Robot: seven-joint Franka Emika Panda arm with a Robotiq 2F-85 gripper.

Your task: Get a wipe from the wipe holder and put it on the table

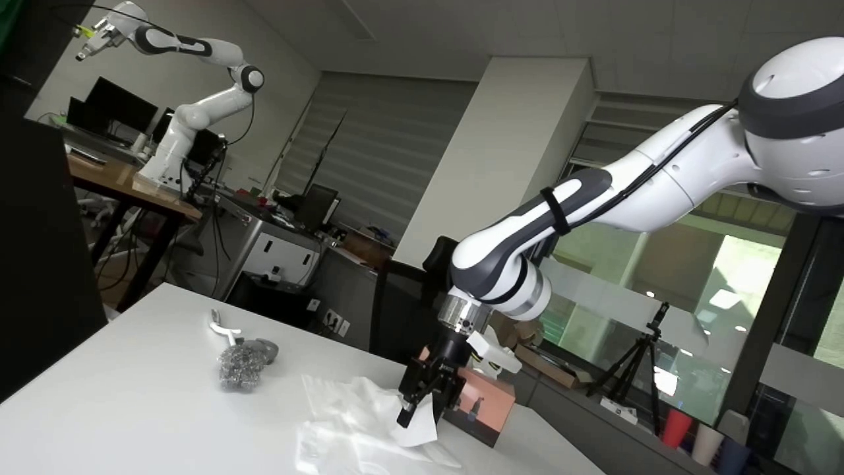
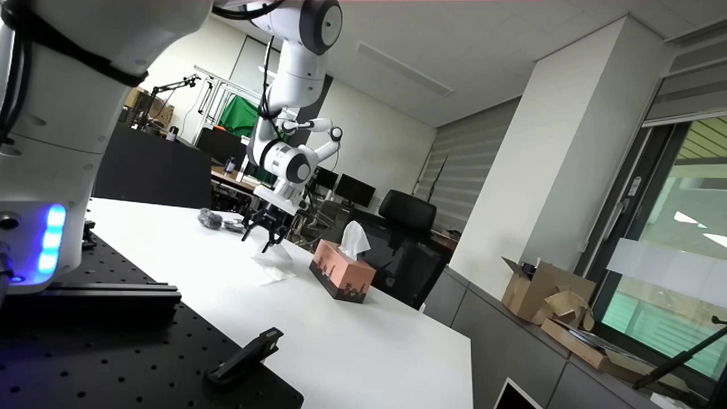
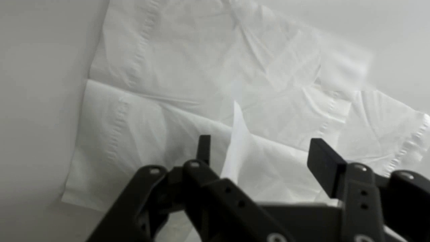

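Tissue box (image 2: 342, 271): one, by an edge of your desk (image 2: 397, 346)
Silvery mesh ball (image 1: 240, 367): one
Gripper (image 3: 263, 156): one, yours
Loose wipes (image 3: 268, 104): overlapping, you cannot count them

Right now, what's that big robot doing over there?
The Franka arm has its gripper low over white tissue spread on the table. The fingers are apart, with a fold of tissue standing between them, not pinched. I can't tell how many sheets lie there. Another sheet pokes up from the pink-and-black tissue box. So tissue is out on the table, as wanted.
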